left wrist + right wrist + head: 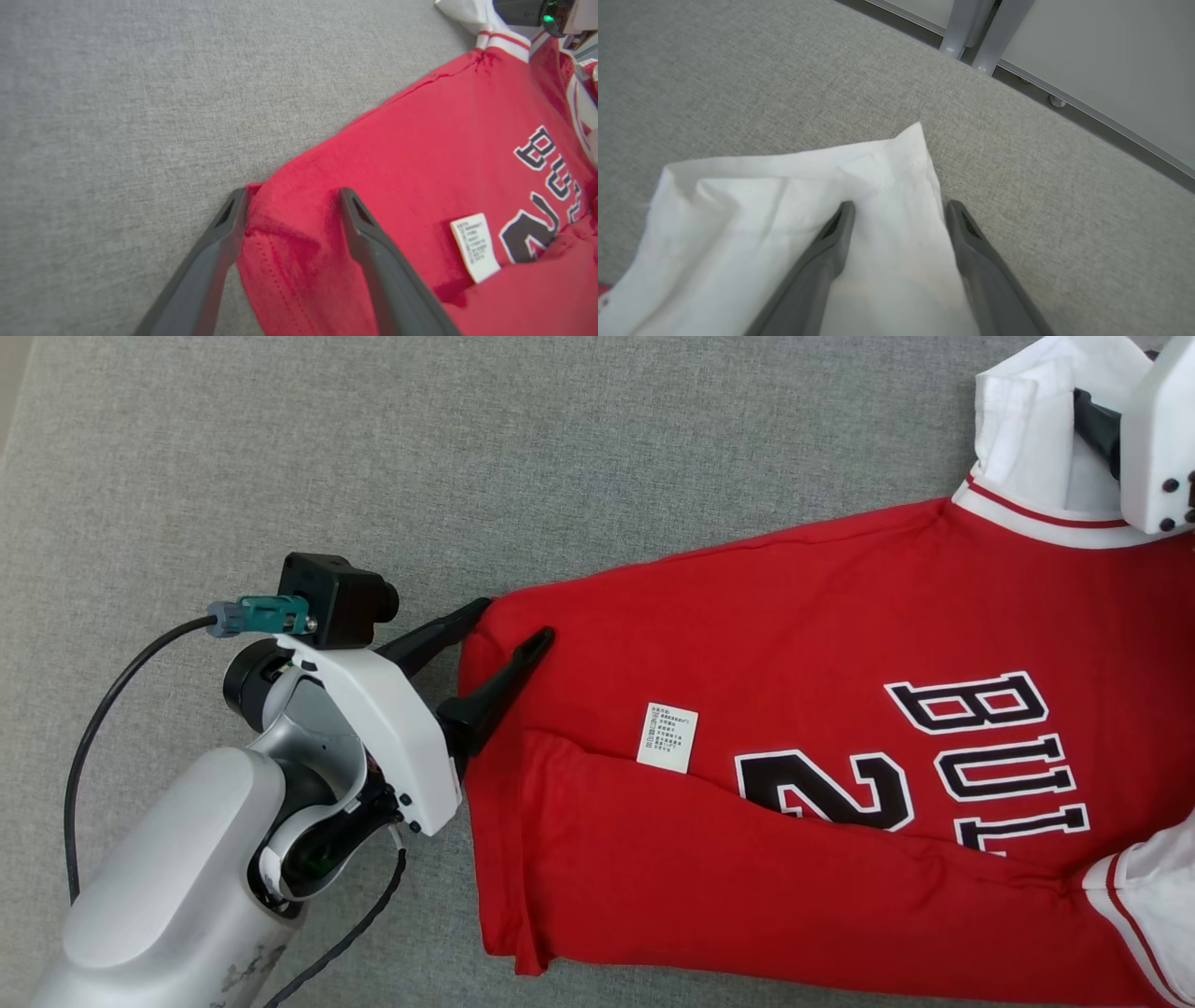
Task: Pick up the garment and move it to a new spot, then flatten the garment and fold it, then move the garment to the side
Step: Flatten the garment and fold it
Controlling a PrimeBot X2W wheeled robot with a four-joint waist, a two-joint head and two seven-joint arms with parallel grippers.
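on the grey surface (pixel 280 448) the red shirt (pixel 747 644) looks half folded, left pincer (pixel 513 620) and right pincer (pixel 900 205) open, more folding left.

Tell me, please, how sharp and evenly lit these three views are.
Head view: soft, even light, crisp lettering on the red fabric jersey. Left wrist view: its white care label reads soft. Right wrist view: the white fabric sleeve is nearly washed out.
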